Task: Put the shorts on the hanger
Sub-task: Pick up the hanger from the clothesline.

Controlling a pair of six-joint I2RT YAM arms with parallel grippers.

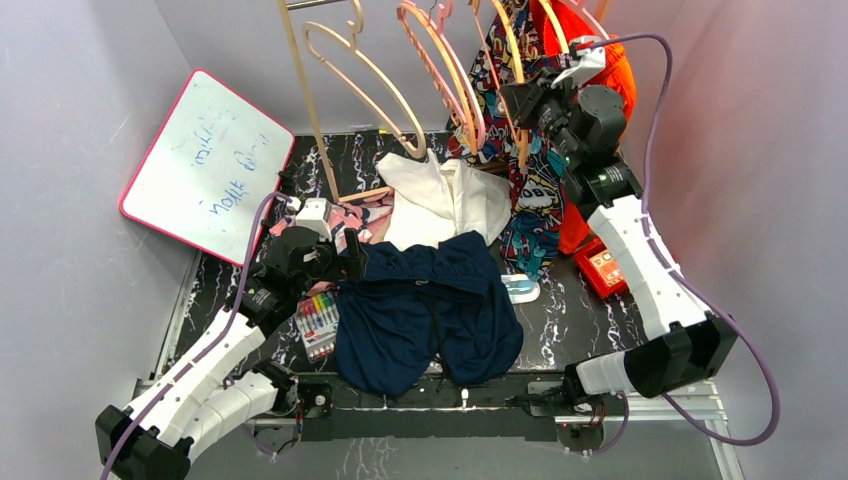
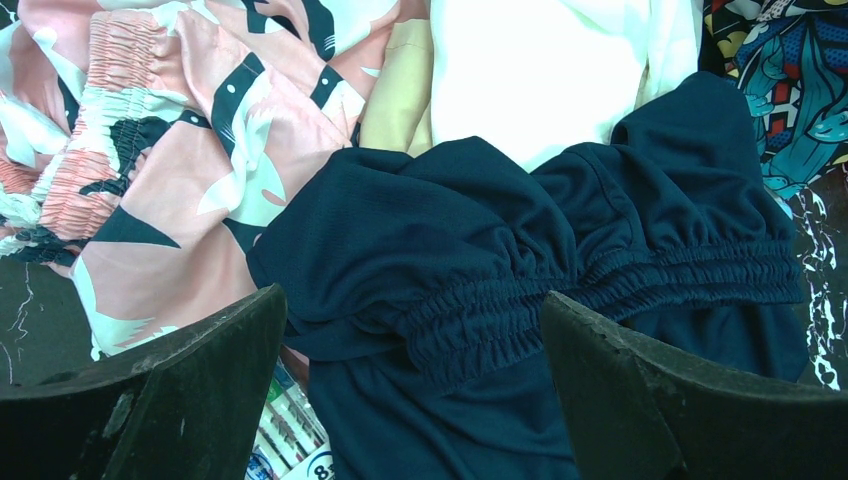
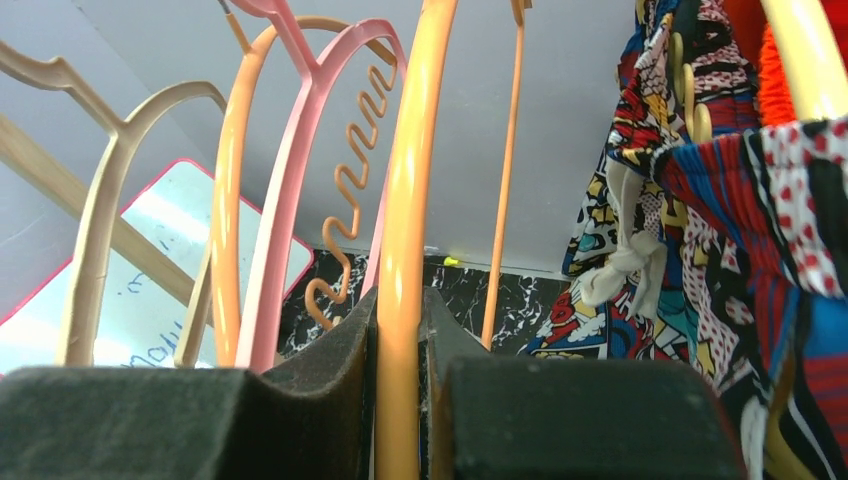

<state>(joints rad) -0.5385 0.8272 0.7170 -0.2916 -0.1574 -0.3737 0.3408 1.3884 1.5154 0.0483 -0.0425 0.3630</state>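
Note:
The navy shorts (image 1: 430,310) lie crumpled on the dark table, waistband toward the back. In the left wrist view their gathered elastic waistband (image 2: 600,275) runs between my fingers. My left gripper (image 1: 352,255) hovers at the shorts' back left corner; the left gripper (image 2: 412,300) is open wide, with the waistband below the gap and nothing pinched. Up at the rack, my right gripper (image 1: 525,100) is shut on the orange-tan hanger (image 1: 514,50). In the right wrist view the hanger (image 3: 405,180) passes upright through the right gripper (image 3: 400,320), pads pressed on both sides.
A pink hanger (image 1: 445,60) and pale beige hangers (image 1: 350,60) hang left of the held one. Comic-print shorts (image 1: 525,200) and orange shorts (image 1: 600,50) hang at the right. A white garment (image 1: 445,200), pink patterned cloth (image 2: 180,150), a marker pack (image 1: 318,322), a whiteboard (image 1: 205,165) and a red box (image 1: 603,268) surround the shorts.

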